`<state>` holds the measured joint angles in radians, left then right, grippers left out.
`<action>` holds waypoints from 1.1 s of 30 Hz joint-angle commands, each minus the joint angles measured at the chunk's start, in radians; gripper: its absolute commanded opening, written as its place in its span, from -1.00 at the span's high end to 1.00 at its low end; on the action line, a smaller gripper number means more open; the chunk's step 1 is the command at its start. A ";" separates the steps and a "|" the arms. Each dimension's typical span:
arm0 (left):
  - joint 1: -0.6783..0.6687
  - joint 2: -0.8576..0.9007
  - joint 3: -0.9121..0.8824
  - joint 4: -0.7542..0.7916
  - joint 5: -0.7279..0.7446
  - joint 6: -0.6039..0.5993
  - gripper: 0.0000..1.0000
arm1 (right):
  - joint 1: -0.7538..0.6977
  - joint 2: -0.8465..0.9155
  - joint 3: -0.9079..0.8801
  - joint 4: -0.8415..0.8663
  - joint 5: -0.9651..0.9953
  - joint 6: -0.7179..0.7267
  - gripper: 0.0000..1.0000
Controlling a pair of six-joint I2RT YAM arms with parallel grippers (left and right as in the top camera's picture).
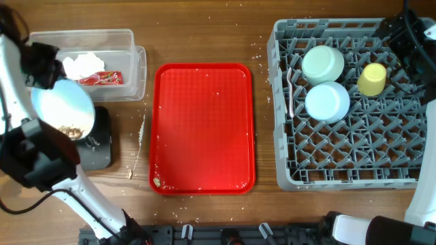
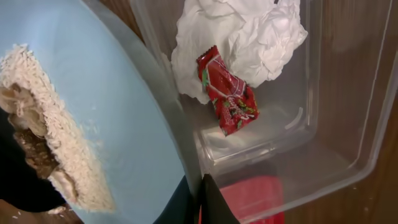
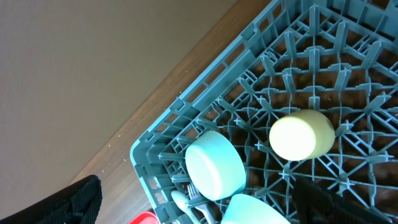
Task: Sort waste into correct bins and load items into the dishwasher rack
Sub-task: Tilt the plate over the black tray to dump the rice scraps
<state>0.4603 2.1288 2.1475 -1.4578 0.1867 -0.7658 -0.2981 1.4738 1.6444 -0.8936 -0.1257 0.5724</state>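
Observation:
My left gripper (image 1: pixel 41 64) (image 2: pixel 200 200) is shut on the rim of the large light blue plate (image 1: pixel 60 105) (image 2: pixel 118 106). It holds the plate tilted over the black tray (image 1: pixel 101 151). Brown food scraps with rice crumbs (image 1: pixel 70 129) (image 2: pixel 37 134) cling to the plate's lower edge. The clear tub (image 1: pixel 129 41) (image 2: pixel 348 130) holds the white napkin (image 1: pixel 83 64) (image 2: pixel 242 34) and the red wrapper (image 1: pixel 102 78) (image 2: pixel 227 93). The grey rack (image 1: pixel 340 170) (image 3: pixel 180 106) holds the green bowl (image 1: pixel 322 62) (image 3: pixel 214 165), blue bowl (image 1: pixel 327 101) (image 3: pixel 255 213), yellow cup (image 1: pixel 372 79) (image 3: pixel 301 134) and white fork (image 1: pixel 291 85) (image 3: pixel 186 199). My right gripper (image 1: pixel 409 41) (image 3: pixel 208 202) is open and empty above the rack's far right part.
The flat red serving tray (image 1: pixel 203 126) lies in the middle of the wooden table, with a few crumbs on it. White crumbs are scattered on the wood (image 1: pixel 139 136) between the red tray and the black tray. A red edge shows through the tub (image 2: pixel 249 193).

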 commanded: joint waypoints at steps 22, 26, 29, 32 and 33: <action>0.516 -0.015 -0.201 -0.227 0.971 0.682 0.92 | -0.003 0.009 0.004 0.002 0.017 0.007 -0.99; 0.520 -0.013 -0.327 -0.229 1.044 0.759 0.92 | -0.003 0.009 0.004 0.002 0.017 0.007 -1.00; 0.524 -0.029 -0.342 -0.227 1.059 0.782 0.92 | -0.003 0.009 0.004 0.002 0.017 0.007 -0.99; 0.539 -0.055 -0.352 -0.188 1.061 0.791 0.92 | -0.003 0.009 0.004 0.002 0.018 0.007 -0.99; 0.544 -0.055 -0.353 -0.229 1.044 0.790 0.92 | -0.003 0.009 0.004 0.002 0.017 0.006 -0.99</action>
<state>0.9813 2.1277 1.8057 -1.6752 1.2243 -0.0174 -0.2981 1.4738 1.6444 -0.8936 -0.1257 0.5724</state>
